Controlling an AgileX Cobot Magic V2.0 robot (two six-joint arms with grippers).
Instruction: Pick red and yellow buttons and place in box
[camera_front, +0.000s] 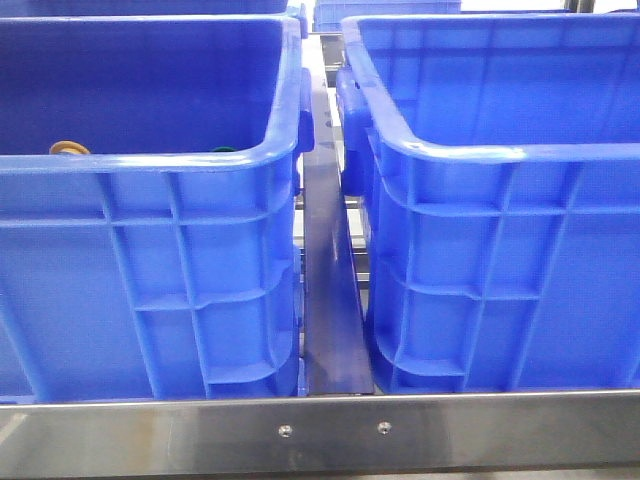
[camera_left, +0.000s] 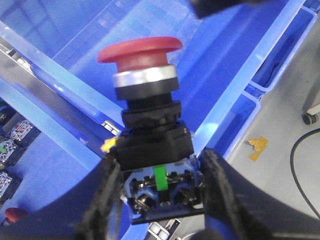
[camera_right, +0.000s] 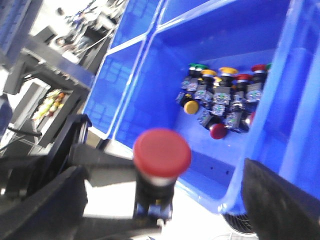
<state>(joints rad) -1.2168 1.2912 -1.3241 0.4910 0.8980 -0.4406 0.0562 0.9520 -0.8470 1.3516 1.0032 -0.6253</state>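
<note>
Left claw (camera_left: 160, 200) pinching red button (camera_left: 142, 55) by its grey contact block, cap pointing away from the fingers, long axis in line with them. Held above the box (camera_left: 250, 65). Best carried well inside the rim before letting go. Right claw (camera_right: 165, 210): spread wide, apparently empty.

Thick matte-black fingers (camera_left: 102, 200), rounded edges.

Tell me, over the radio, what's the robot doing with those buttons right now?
Left gripper shut on red button, above blue crates. Right gripper open, empty. More buttons heaped in a crate. Nothing blocking.
</note>
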